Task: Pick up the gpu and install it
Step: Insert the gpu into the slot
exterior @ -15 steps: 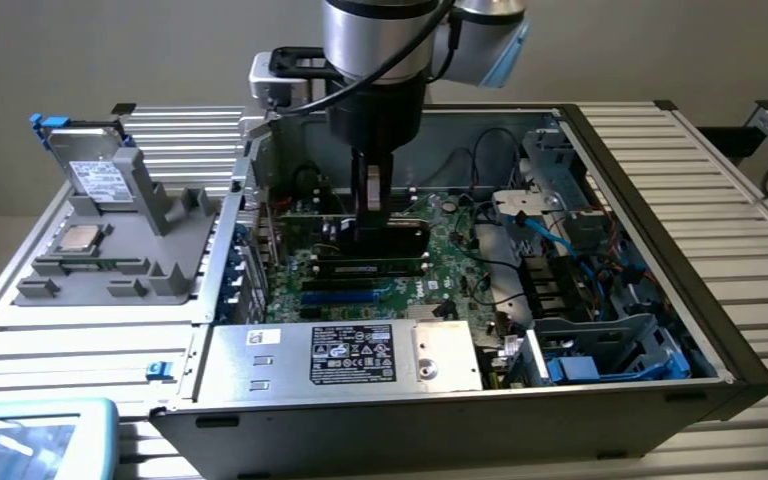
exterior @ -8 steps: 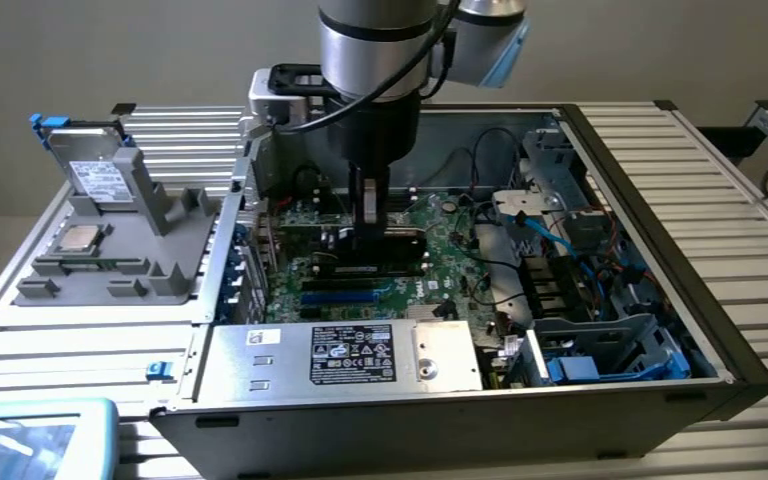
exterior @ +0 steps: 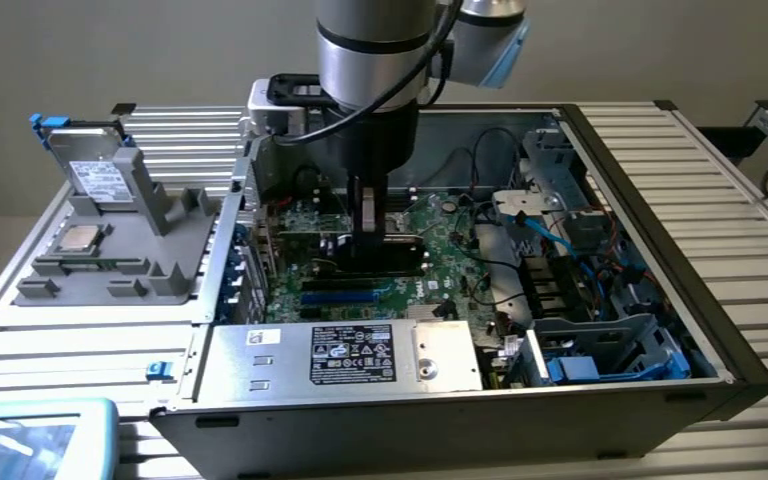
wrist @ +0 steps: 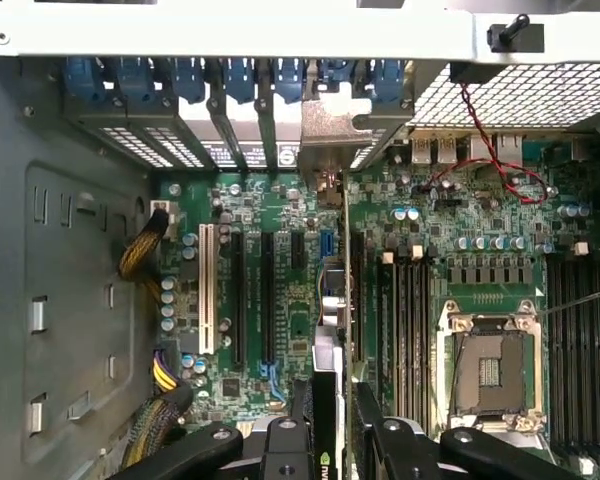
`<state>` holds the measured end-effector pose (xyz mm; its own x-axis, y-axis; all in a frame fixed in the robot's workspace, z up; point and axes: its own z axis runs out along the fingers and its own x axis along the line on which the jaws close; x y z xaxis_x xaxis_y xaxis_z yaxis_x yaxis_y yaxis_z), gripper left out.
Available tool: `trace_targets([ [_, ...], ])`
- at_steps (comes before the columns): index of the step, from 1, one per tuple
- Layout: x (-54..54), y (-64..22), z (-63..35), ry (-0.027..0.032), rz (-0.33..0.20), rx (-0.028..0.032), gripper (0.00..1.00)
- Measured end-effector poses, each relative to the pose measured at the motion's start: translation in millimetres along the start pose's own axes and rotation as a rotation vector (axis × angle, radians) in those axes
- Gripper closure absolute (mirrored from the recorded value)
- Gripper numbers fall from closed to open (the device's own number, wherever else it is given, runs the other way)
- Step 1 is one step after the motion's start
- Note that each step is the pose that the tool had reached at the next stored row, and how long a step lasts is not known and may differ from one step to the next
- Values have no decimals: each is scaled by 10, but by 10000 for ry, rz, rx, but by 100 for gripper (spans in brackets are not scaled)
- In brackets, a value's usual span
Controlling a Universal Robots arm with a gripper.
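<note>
Wrist view shows the gripper [wrist: 332, 405] clamped on the gpu [wrist: 326, 360], edge-on over the motherboard [wrist: 298, 320], yellow cables [wrist: 140, 250] beside.

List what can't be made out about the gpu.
Exterior view: lower edge of the gpu and its slot, hidden by the claw gripping it.
Wrist view: whether the gpu's connector is seated, hidden beneath the card.
Wrist view: the claw's base, cut off at the edge.
</note>
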<state>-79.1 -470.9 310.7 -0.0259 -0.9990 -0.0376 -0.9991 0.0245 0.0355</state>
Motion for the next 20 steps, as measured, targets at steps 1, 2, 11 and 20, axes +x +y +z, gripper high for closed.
trace_targets([
  [1,-6,0,1,173,3,3,73],
  [2,-13,0,2,364,8,6,73],
  [11,-108,59,103,913,24,22,73],
  [20,-139,101,147,908,24,214,73],
])
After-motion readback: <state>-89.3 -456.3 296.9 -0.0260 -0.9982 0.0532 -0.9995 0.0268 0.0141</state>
